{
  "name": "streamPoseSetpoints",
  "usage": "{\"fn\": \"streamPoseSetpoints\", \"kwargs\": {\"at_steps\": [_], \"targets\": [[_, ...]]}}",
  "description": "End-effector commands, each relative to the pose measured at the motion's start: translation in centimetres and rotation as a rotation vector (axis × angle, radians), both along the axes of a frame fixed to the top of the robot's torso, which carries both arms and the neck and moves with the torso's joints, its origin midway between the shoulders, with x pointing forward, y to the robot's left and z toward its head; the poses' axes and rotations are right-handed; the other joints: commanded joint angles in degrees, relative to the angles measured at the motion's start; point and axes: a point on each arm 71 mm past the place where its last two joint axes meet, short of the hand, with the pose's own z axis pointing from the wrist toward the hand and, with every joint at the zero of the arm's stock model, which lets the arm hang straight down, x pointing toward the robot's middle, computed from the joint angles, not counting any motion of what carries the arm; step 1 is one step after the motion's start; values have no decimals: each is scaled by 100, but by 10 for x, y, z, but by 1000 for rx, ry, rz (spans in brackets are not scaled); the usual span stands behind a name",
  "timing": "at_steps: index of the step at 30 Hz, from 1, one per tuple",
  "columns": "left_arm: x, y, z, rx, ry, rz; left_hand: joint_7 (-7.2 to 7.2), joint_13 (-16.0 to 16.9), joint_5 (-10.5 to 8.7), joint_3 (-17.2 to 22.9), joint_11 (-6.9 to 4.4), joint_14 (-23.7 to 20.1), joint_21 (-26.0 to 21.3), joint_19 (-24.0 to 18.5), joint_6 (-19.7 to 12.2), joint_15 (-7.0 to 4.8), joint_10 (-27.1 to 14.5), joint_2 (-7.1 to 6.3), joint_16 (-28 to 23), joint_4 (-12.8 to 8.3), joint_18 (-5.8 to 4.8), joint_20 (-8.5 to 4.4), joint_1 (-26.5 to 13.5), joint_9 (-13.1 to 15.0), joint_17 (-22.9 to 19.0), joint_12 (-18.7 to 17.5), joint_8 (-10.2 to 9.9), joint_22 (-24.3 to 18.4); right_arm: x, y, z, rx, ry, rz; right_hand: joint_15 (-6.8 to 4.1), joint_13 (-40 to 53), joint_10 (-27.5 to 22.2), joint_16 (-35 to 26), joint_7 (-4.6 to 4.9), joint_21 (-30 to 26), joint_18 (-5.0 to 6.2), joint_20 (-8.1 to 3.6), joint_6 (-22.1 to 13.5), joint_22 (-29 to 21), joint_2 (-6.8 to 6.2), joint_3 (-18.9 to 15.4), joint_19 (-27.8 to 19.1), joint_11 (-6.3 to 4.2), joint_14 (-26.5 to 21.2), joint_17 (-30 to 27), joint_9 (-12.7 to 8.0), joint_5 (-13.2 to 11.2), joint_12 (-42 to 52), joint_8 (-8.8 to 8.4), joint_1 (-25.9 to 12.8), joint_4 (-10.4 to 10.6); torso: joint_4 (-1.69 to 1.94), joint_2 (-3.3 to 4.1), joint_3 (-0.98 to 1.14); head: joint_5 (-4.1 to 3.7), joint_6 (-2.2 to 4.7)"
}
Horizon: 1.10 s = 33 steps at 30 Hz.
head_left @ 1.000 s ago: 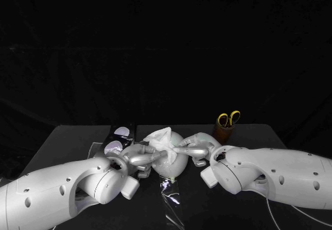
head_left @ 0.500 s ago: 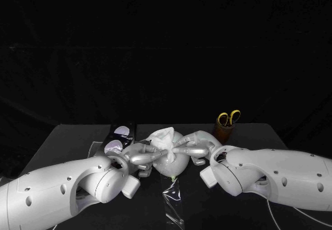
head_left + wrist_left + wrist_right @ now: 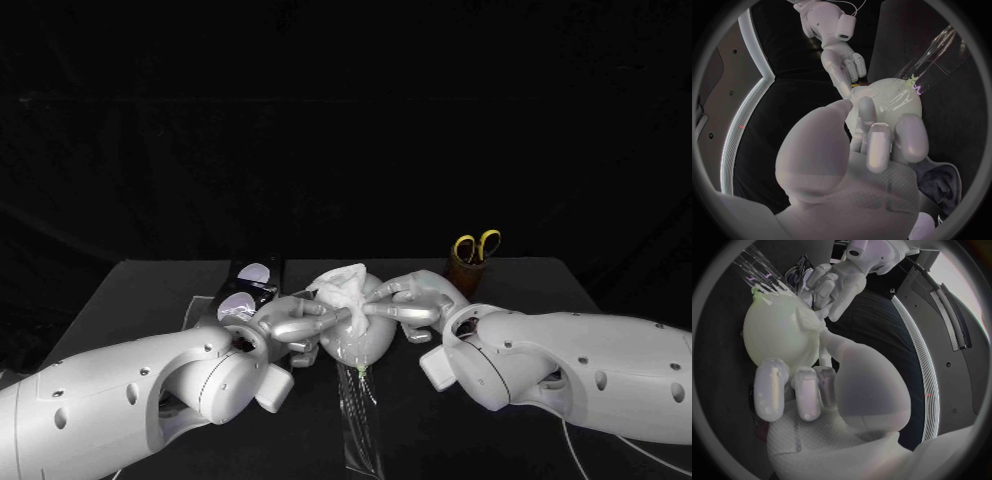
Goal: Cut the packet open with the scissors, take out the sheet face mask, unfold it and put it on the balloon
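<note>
Bracing balloon (image 3: 358, 345) with grasping right hand (image 3: 411, 305) so left hand (image 3: 296, 325) can smooth the face mask (image 3: 342, 285) over it; left's hold, cannot tell

blocked: balloon (image 3: 355, 338) mid-table, left hand (image 3: 296, 325) and right hand (image 3: 411, 306) on it | scissors (image 3: 477, 246) upright behind right hand | packet (image 3: 245, 295) behind left hand

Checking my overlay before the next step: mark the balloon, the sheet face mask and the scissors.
balloon (image 3: 779, 335), right wrist view, its pale side.
sheet face mask (image 3: 343, 285), head view, crumpled top fold.
scissors (image 3: 476, 252), head view, yellow handles.
</note>
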Motion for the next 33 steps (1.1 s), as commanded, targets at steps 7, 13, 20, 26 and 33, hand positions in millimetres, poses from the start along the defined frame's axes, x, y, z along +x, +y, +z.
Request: {"fn": "streamPoseSetpoints", "kwargs": {"at_steps": [7,13,20,26,33], "targets": [[1,-1,3,-41,-13,18,-5,-5,-33,-36,4,327,-17,-32,25,33,-36,-30,-7,-8,-29,5,-39,-11,453,-26,-22,13,0,0,1,-94,-51,63,84,1506,607,20,231,-211,4,31,-502,1078,-297,-358,-92,139,597,1509,-39,19,20,-307,-711,356,2,6,-3,-4,3],[1,0,2,-40,-10,18,-4,-5,-33,-40,4,328,-15,-30,22,33,-35,-32,-6,-8,-30,5,-43,-13,457,-28,-25,19,0,2,5,-130,-116,82,212,1506,607,20,364,-295,16,143,-694,1055,-459,-694,-138,264,597,1509,-85,28,20,-519,-992,604,0,4,0,1,-3],[1,0,2,-38,-7,17,-4,-4,-33,-42,3,329,-9,-23,21,33,-33,-31,-5,-8,-32,5,-44,-14,460,-27,-27,33,0,5,7,-145,-145,94,226,1506,607,20,376,-293,17,163,-711,1056,-478,-754,-138,277,597,1509,-90,28,20,-553,-993,634,1,3,0,1,-4],[1,0,2,-37,-4,16,-5,3,-32,-43,3,330,-6,-19,20,33,-28,-29,-3,-9,-34,4,-44,-16,465,-24,-29,42,0,5,7,-162,-157,92,229,1506,607,20,376,-306,21,170,-706,1053,-481,-767,-144,278,597,1509,-89,28,20,-560,-973,632,3,6,-2,7,-9],[1,0,2,-36,-2,14,-6,11,-32,-44,2,333,7,-2,20,32,-22,-26,0,-11,-40,4,-43,-18,475,-19,-31,74,2,4,6,-180,-159,77,216,1506,607,20,329,-278,20,184,-579,1062,-331,-690,-129,242,597,1509,-63,29,20,-525,-751,572,2,3,-2,0,-17]]}}
